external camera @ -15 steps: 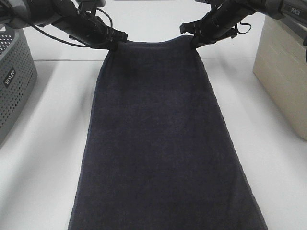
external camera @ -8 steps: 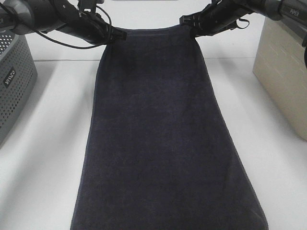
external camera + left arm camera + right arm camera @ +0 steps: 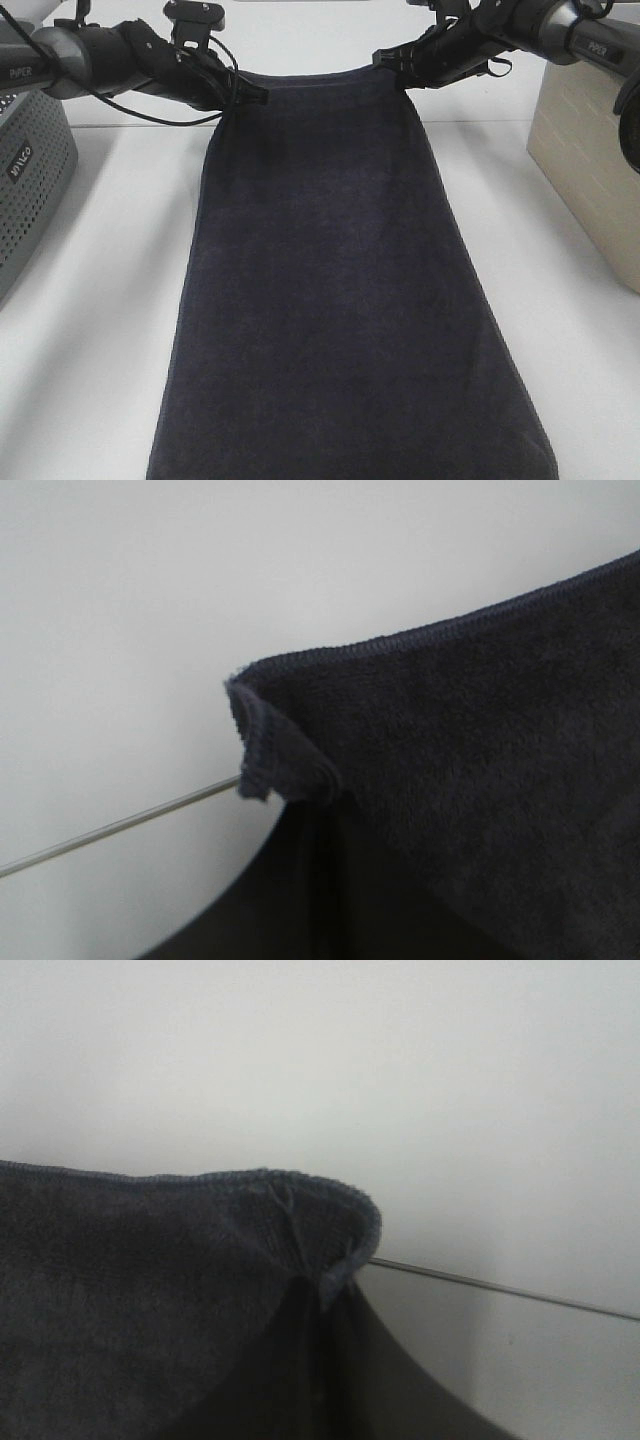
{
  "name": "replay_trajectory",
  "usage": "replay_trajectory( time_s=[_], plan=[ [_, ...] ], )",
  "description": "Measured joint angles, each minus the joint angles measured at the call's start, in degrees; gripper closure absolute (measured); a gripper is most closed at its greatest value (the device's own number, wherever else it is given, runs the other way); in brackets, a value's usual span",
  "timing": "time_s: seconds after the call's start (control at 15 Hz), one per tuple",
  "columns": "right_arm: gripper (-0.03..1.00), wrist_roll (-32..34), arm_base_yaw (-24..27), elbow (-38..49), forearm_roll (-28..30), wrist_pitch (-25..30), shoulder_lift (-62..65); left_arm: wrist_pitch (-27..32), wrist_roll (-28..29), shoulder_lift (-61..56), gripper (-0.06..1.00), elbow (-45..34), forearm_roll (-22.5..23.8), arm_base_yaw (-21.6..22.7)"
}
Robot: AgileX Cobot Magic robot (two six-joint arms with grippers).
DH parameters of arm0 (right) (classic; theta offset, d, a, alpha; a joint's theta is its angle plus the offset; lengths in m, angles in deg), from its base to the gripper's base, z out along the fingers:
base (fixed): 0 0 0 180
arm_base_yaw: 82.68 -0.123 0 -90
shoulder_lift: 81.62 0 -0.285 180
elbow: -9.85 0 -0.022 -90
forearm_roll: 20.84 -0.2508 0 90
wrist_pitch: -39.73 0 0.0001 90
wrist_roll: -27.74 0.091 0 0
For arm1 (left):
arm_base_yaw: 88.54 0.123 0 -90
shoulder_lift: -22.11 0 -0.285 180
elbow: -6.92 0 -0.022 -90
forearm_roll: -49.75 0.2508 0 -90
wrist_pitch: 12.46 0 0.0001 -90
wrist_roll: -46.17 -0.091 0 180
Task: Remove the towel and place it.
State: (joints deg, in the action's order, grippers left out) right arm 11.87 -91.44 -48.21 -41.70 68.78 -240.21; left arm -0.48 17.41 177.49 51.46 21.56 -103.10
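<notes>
Currently: towel (image 3: 330, 300), dark terry, hung betw. left gripper (image 3: 243, 95) & right gripper (image 3: 392, 63), each pinching a far corner; advise level, even-paced lowering to lay it flat, corners taut.

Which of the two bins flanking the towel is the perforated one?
The grey basket on the left arm's side: its wall is covered in small holes. The beige bin on the right arm's side looks solid-walled.

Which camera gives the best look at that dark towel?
The exterior high view: it shows the towel hanging long and flat between both grippers. The left wrist and right wrist views show only one bunched, hemmed corner each.
</notes>
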Motion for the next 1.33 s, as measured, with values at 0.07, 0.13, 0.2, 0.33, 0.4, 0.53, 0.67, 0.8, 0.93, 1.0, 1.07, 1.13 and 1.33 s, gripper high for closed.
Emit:
replay_trajectory(
  time_s=[0.07,0.13,0.2,0.33,0.4,0.53,0.67,0.8,0.93,1.0,1.07,1.13,1.33],
  plan=[
    [0.95,0.00,0.00,-0.06,0.00,-0.46,-0.86,-0.40,0.00,0.80,0.94,0.57,0.00,-0.06],
    [0.95,0.00,0.00,-0.06,0.00,-0.74,-2.01,-0.52,0.00,1.72,0.94,1.20,0.00,-0.06],
    [0.95,0.00,0.00,-0.06,0.00,-0.74,-2.58,-0.63,0.00,2.12,0.94,1.60,0.00,-0.06],
    [0.95,0.00,0.00,-0.06,0.00,-0.92,-4.13,-0.97,0.00,4.01,0.94,3.90,0.00,-0.11],
    [0.95,0.00,0.00,-0.06,-0.06,-2.06,-4.47,-1.03,0.00,5.84,0.94,6.36,0.00,-0.11],
    [0.95,0.00,0.00,-0.06,-0.11,-3.44,-4.53,-1.38,0.00,6.53,0.94,6.93,0.00,-0.11],
    [0.95,0.00,0.00,-0.06,-0.63,-4.07,-4.76,-1.78,0.00,6.70,0.94,6.93,0.00,-0.11],
    [0.95,0.00,0.00,-0.06,-1.43,-4.13,-5.04,-1.83,0.00,6.76,0.94,6.93,0.00,-0.11],
    [0.95,-0.06,0.00,-0.06,-1.72,-4.58,-5.10,-2.18,0.00,6.76,0.94,6.93,0.00,-0.11],
    [0.95,-0.17,0.00,-0.06,-2.06,-4.58,-5.10,-2.86,0.00,6.76,0.94,6.93,0.00,-0.11],
    [0.95,-0.63,0.00,-0.06,-2.35,-4.58,-5.10,-3.27,0.00,6.88,0.94,6.93,0.00,-0.11],
    [0.95,-1.26,0.00,-0.06,-2.69,-4.58,-5.10,-3.61,0.00,7.05,0.94,7.05,0.00,-0.11],
    [0.91,-1.49,0.00,-0.06,-2.92,-5.04,-5.10,-4.30,0.17,8.71,0.94,7.33,-0.63,-0.11]
  ],
)
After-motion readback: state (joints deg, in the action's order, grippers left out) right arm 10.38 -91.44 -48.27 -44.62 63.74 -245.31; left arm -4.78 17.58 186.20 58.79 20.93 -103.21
